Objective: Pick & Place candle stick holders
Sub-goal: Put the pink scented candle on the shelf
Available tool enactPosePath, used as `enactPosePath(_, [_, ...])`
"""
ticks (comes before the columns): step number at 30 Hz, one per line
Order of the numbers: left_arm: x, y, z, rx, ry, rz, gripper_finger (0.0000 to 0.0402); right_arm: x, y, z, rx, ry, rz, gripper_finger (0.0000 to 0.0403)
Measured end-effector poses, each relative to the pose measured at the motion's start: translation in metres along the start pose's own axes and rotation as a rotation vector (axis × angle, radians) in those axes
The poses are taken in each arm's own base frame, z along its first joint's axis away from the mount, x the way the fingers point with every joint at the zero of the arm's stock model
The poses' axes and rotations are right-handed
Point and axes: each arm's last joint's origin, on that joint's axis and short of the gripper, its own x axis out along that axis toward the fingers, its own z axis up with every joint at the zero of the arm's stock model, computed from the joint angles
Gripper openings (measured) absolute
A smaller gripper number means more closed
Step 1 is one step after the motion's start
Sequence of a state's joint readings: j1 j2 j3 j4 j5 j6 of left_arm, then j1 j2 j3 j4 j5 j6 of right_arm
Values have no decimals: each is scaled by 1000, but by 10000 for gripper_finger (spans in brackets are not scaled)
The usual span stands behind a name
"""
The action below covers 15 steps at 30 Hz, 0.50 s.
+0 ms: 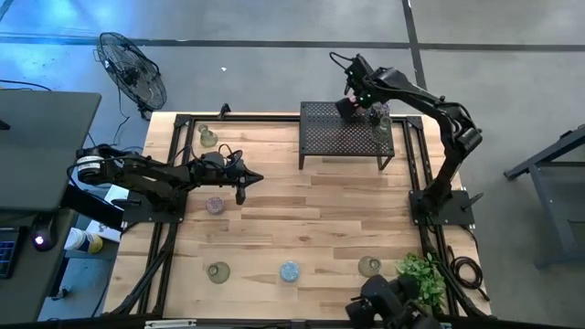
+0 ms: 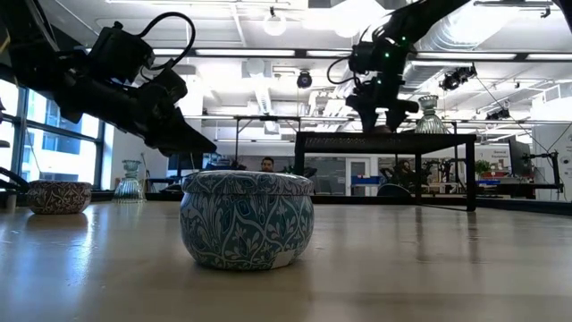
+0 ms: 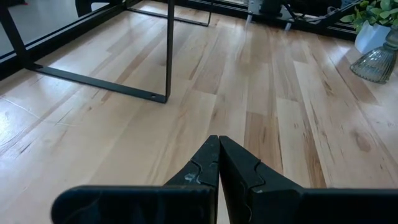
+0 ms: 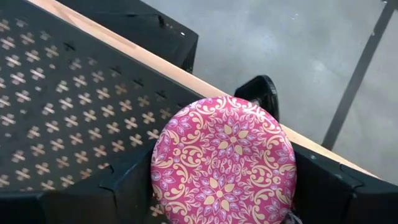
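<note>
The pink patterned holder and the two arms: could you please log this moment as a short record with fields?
right gripper: part open around the pink floral round holder, above the black perforated metal stand
left gripper: shut, empty, over the wooden table
on the stand: one clear ribbed glass holder and the pink floral round holder
on the table: five holders, including the blue patterned round holder

From my station, the round pink holder (image 4: 225, 158) between my right gripper's (image 4: 217, 186) black fingers carries a cream-and-purple floral mandala. Under it, the black perforated metal shelf (image 1: 345, 130) by the table's far edge shows punched flower cutouts. At the near edge, the squat teal-and-white tin (image 2: 248, 219) has leafy scrollwork. The light wooden plank table (image 1: 302, 228) looks pale honey. The holder (image 1: 215, 205) toward the left edge seems purplish.
</note>
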State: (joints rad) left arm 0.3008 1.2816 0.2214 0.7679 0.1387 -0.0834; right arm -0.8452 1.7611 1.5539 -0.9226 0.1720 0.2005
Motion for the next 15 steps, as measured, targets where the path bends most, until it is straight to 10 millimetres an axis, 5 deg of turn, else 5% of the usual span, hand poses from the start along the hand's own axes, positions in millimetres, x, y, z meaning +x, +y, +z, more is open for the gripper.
enactPosePath(15, [0,0,0,0,0,0,3,1,-5,-2,-2,32,-2,292])
